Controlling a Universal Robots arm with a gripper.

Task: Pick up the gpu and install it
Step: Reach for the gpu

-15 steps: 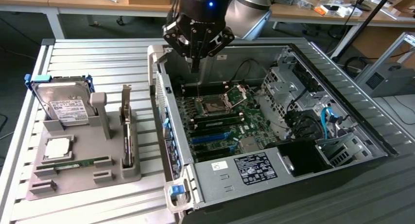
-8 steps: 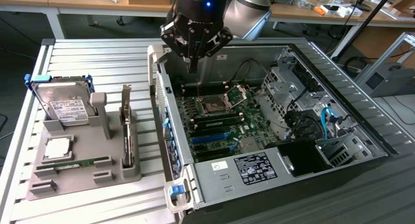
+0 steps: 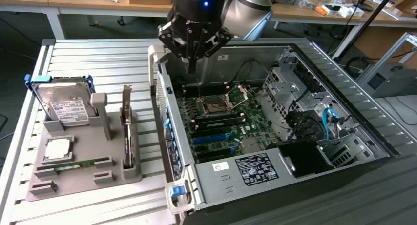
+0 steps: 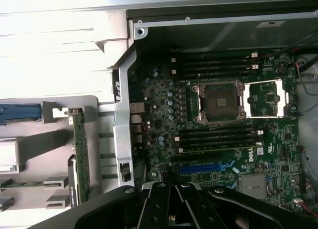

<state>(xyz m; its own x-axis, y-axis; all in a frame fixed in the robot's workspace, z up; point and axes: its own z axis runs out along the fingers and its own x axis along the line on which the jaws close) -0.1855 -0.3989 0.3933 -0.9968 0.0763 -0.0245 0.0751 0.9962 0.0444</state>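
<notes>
The gpu (image 3: 128,137) stands on edge in a slot of the grey holder (image 3: 78,183) at the exterior view's left, its silver bracket pointing up. In the wrist view the gpu (image 4: 80,154) is a thin greenish edge beside the case wall. My gripper (image 3: 191,64) hangs above the far left corner of the open computer case (image 3: 293,156), over the motherboard (image 3: 221,122) and well apart from the gpu. Its fingers are pressed together and hold nothing. In the wrist view the gripper (image 4: 171,189) sits just over the blue expansion slot (image 4: 198,168).
The holder also carries a silver hard drive (image 3: 65,108), a processor chip (image 3: 57,148) and a green memory stick (image 3: 78,164). Inside the case are the open processor socket (image 3: 215,105), blue slots (image 3: 212,138), drive cages and cables (image 3: 329,120). The case's left wall (image 3: 163,117) stands between holder and motherboard.
</notes>
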